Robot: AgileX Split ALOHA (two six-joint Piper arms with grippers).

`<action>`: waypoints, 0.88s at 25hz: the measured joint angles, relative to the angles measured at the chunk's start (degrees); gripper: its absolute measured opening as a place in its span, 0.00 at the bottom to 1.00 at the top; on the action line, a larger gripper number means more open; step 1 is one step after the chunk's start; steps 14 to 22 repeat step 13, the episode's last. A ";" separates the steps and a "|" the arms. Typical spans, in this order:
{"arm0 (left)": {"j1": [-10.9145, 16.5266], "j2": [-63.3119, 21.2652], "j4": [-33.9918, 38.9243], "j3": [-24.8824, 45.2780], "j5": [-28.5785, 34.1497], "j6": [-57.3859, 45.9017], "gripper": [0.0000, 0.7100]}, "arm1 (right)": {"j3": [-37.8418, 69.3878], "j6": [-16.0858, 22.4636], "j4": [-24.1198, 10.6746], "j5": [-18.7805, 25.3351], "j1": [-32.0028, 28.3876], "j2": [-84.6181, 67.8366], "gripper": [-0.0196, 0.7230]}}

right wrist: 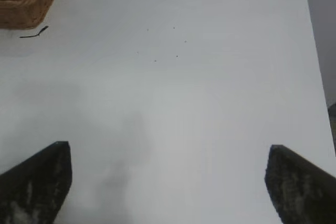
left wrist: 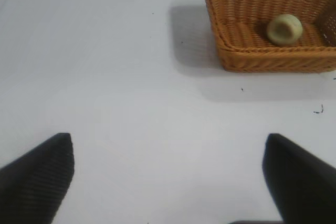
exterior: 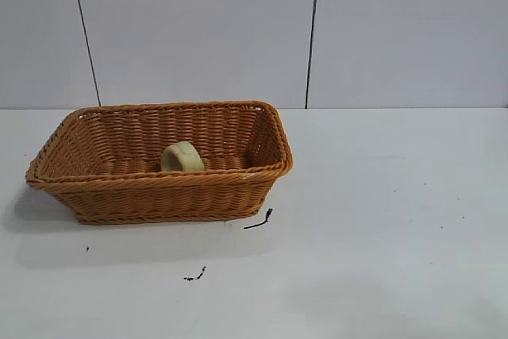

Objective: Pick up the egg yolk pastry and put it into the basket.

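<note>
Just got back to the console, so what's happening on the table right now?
Nothing is being handled. The small pale yellowish-green rounded egg yolk pastry lies inside the large orange-brown woven wicker basket. The left pincer and right pincer are both open and empty above bare white table, away from the basket.

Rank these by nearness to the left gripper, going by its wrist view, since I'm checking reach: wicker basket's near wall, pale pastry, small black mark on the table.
1. Small black mark, on the white table.
2. Orange-brown woven wicker basket's near wall.
3. Pale yellowish-green rounded egg yolk pastry, inside the basket.
Left gripper is open.
</note>
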 joint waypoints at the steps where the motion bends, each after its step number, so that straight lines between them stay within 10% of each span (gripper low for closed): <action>1: 0.00 0.00 0.00 0.00 0.00 0.00 0.98 | 0.06 0.30 -0.12 0.00 0.00 -1.57 0.96; 22: 0.00 0.00 0.00 0.00 0.00 0.00 0.98 | 0.17 2.09 -1.24 0.05 0.00 -5.21 0.96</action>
